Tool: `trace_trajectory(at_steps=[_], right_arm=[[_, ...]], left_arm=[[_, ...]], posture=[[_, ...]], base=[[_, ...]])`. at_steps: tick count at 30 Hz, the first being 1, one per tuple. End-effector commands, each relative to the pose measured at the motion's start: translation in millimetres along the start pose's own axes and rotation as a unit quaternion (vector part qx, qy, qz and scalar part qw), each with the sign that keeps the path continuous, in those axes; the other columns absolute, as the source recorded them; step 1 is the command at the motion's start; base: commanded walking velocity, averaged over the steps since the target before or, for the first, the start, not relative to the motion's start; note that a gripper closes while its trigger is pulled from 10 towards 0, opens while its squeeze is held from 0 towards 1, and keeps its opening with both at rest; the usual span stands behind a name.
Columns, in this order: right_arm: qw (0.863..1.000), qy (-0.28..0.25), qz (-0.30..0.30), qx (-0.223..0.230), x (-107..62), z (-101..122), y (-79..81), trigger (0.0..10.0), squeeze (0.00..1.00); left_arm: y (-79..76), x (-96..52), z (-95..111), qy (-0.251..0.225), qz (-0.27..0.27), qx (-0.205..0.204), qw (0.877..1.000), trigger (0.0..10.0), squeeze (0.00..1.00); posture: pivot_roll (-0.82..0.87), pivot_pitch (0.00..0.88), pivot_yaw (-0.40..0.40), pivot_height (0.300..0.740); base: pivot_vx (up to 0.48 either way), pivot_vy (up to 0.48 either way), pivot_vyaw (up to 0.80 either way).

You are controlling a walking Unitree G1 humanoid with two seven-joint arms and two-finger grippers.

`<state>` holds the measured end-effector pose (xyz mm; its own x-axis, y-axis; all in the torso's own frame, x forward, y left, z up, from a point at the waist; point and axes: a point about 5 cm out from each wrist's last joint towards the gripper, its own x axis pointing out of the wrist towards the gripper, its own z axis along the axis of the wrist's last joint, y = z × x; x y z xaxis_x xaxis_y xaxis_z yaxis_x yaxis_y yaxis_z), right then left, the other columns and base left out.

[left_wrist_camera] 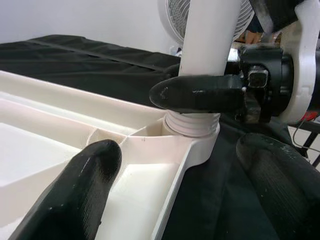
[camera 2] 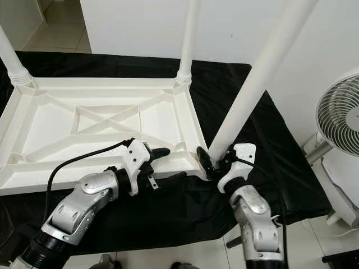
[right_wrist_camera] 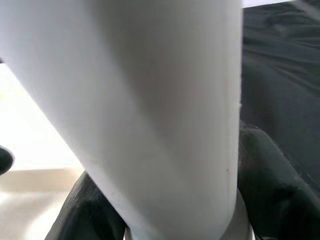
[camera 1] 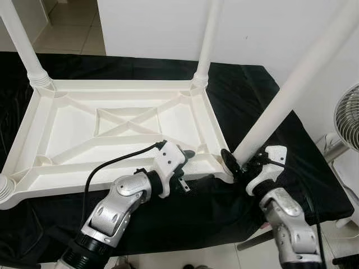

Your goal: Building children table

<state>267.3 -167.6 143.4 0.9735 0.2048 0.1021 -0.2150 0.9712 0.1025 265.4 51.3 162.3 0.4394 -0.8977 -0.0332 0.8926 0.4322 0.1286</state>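
The scene is evenly, brightly lit; the head views are sharp, while the right wrist view is blurred and washed out.

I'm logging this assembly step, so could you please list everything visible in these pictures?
Tabletop: one, white, upside down on the black cloth.
Table legs: four, white; two at the far corners, one at the near left corner, one at the near right corner, tilted.
Black cloth: one, covering the surface under the tabletop.
Fan: one, white, on the floor to the right.
Wall: white, behind.
Left tool: black fingers open over the tabletop's near edge.
Right tool: black fingers around the base of the tilted leg.
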Motion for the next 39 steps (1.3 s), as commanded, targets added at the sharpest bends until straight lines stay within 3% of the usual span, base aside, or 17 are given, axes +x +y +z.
trace_trajectory(at_steps=[1,4,10,11,12,13,14,15,16,19,20,26,27,28,33,35,39], right_arm=[[0.998,0.011,-0.060,-0.008,-7.7,-3,-10.1,0.0,0.00],[0.993,0.020,-0.116,-0.017,-11.6,-5,-10.5,0.0,0.00],[0.986,0.021,-0.162,-0.023,-13.5,-7,-1.4,0.0,0.00],[0.985,0.023,-0.168,-0.022,-13.6,-7,-1.1,3.2,0.00],[0.985,0.023,-0.168,-0.022,-13.6,-7,-1.1,3.2,0.00],[0.984,0.023,-0.174,-0.022,-13.7,-7,-1.8,4.5,0.00],[0.984,0.020,-0.177,-0.022,-13.3,-6,-3.1,10.0,0.00],[0.984,0.020,-0.177,-0.022,-13.3,-6,-3.1,10.0,0.00],[0.984,0.019,-0.178,-0.019,-13.3,-4,-3.7,10.0,0.15],[0.984,0.018,-0.178,-0.017,-13.0,-3,-3.8,10.0,0.15],[0.986,0.015,-0.164,-0.015,-10.9,-1,-4.4,10.0,1.00],[0.992,0.016,-0.120,-0.024,-4.3,2,-6.8,10.0,1.00],[0.996,0.020,-0.084,-0.031,-0.1,3,-6.9,10.0,0.17],[0.998,0.021,-0.052,-0.034,3.5,4,-7.6,10.0,0.00],[0.999,0.022,0.015,-0.041,10.6,8,-10.0,10.0,0.00],[0.996,0.030,0.070,-0.051,14.0,9,-10.2,10.0,0.00],[0.990,0.036,0.115,-0.069,16.6,9,-10.8,10.0,0.00]], left_arm=[[-4.8,1.2,0,-0.003,-0.020,-0.002,1.000,10.0,0.00],[-4.2,0.9,1,-0.004,-0.020,-0.001,1.000,10.0,0.00],[-4.0,1.5,1,-0.006,-0.016,-0.002,1.000,10.0,0.00],[-3.9,1.7,2,-0.007,-0.015,-0.002,1.000,10.0,0.00],[-3.9,1.7,2,-0.007,-0.015,-0.002,1.000,10.0,0.00],[-3.7,1.8,2,-0.008,-0.015,-0.003,1.000,10.0,0.00],[-3.6,2.0,2,-0.008,-0.015,-0.002,1.000,10.0,0.00],[-3.6,2.0,2,-0.008,-0.015,-0.002,1.000,10.0,0.00],[-4.2,2.2,2,-0.008,-0.017,-0.002,1.000,10.0,0.00],[-4.3,2.4,3,-0.008,-0.018,-0.001,1.000,10.0,0.00],[-4.3,2.9,3,-0.008,-0.019,-0.001,1.000,10.0,0.00],[-3.6,3.9,4,-0.009,-0.019,0.001,1.000,10.0,0.00],[-3.3,4.5,5,-0.010,-0.019,0.001,1.000,10.0,0.00],[-3.0,4.9,5,-0.011,-0.018,0.002,1.000,10.0,0.00],[-2.4,4.9,6,-0.010,-0.016,0.006,1.000,10.0,0.00],[-1.7,4.8,6,-0.010,-0.015,0.007,1.000,10.0,0.00],[-1.0,5.3,7,-0.011,-0.014,0.008,1.000,10.0,0.00]], posture=[[0.02,0.098,-0.096,0.740],[0.02,0.097,-0.098,0.740],[0.03,0.094,-0.099,0.740],[0.03,0.094,-0.099,0.740],[0.03,0.094,-0.099,0.740],[0.02,0.094,-0.098,0.740],[0.02,0.096,-0.096,0.740],[0.02,0.096,-0.096,0.740],[0.02,0.096,-0.096,0.740],[0.02,0.095,-0.094,0.740],[0.02,0.097,-0.095,0.740],[0.02,0.100,-0.095,0.740],[0.03,0.102,-0.095,0.740],[0.03,0.102,-0.095,0.740],[0.03,0.105,-0.094,0.740],[0.03,0.105,-0.094,0.740],[0.03,0.105,-0.094,0.740]], base=[[0.000,0.000,0.00],[0.000,0.000,0.00],[0.000,0.000,0.00],[0.000,0.000,0.00],[0.000,0.000,0.00],[0.000,0.000,0.00],[0.000,0.000,0.00],[0.000,0.000,0.00],[0.000,0.000,0.00],[0.000,0.000,0.00],[0.000,0.000,0.00],[0.000,0.000,0.00],[0.000,0.000,0.00],[0.000,0.000,0.00],[0.000,0.000,0.00],[0.000,0.000,0.00],[0.000,0.000,0.00]])
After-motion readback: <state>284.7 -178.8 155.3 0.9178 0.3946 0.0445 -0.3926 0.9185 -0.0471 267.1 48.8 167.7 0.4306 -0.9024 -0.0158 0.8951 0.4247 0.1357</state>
